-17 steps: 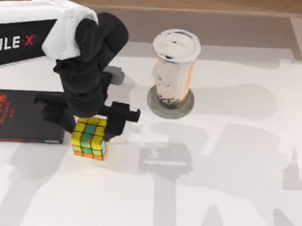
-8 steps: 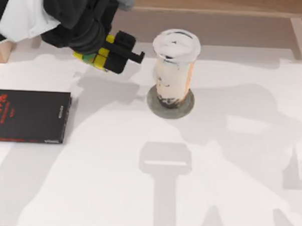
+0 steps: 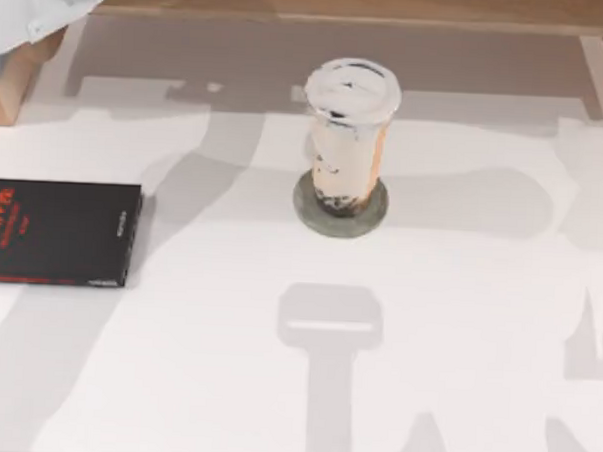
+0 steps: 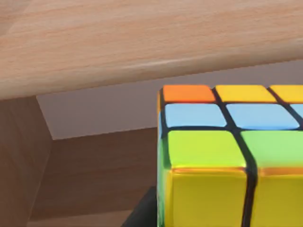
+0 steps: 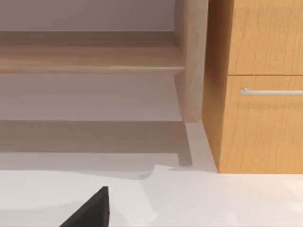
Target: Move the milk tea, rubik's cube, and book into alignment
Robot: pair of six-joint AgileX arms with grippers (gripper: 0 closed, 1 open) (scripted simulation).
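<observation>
The white table (image 3: 454,393) spans the top view, with a wooden ledge along its far edge. The left arm (image 3: 31,9) occupies the far left corner of the top view as a white housing segment; its gripper is outside that view.

The book (image 3: 56,232), black with red lettering, lies flat at the left side of the table, near the front-to-back middle. It is well apart from the milk tea.

The milk tea (image 3: 347,138) stands upright at the centre rear of the table, white lid on top, dark pearls at its base. It rests on a flat grey round coaster (image 3: 340,213).

The rubik's cube (image 4: 232,156) appears close in the left wrist view, raised against a background of wooden furniture. Orange, yellow, light-blue and green squares are visible. The left gripper is closed on the cube.

In the right wrist view, a dark finger tip (image 5: 92,210) of the right gripper sits above the table, facing a wooden cabinet (image 5: 258,85). Its jaw state cannot be determined.
</observation>
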